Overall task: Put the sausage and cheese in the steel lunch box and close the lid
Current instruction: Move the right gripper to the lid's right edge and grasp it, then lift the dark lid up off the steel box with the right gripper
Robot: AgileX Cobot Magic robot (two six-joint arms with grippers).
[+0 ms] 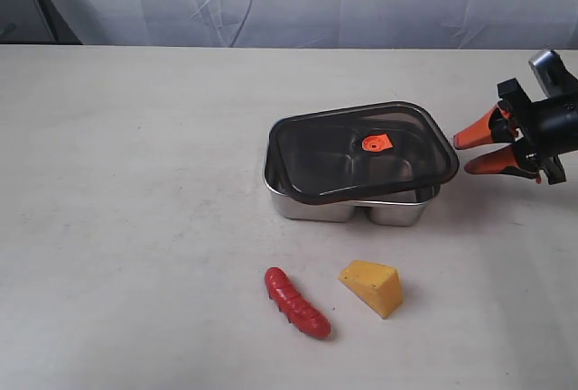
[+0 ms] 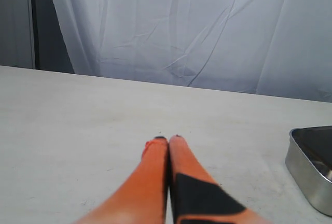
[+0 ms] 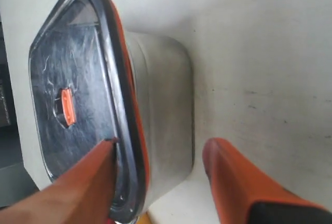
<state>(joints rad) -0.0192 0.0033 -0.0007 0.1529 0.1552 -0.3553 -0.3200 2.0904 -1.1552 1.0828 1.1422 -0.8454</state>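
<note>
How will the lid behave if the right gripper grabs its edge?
The lid lies askew on the lunch box, so it will probably slide or tilt when nudged. It looks thin and rigid, likely light. Its glossy surface may slip in the open right gripper.

The right gripper (image 1: 462, 157) is showing tapered orange jaws on a black body. The left gripper (image 2: 168, 139) is showing orange jaws with a black patch.
</note>
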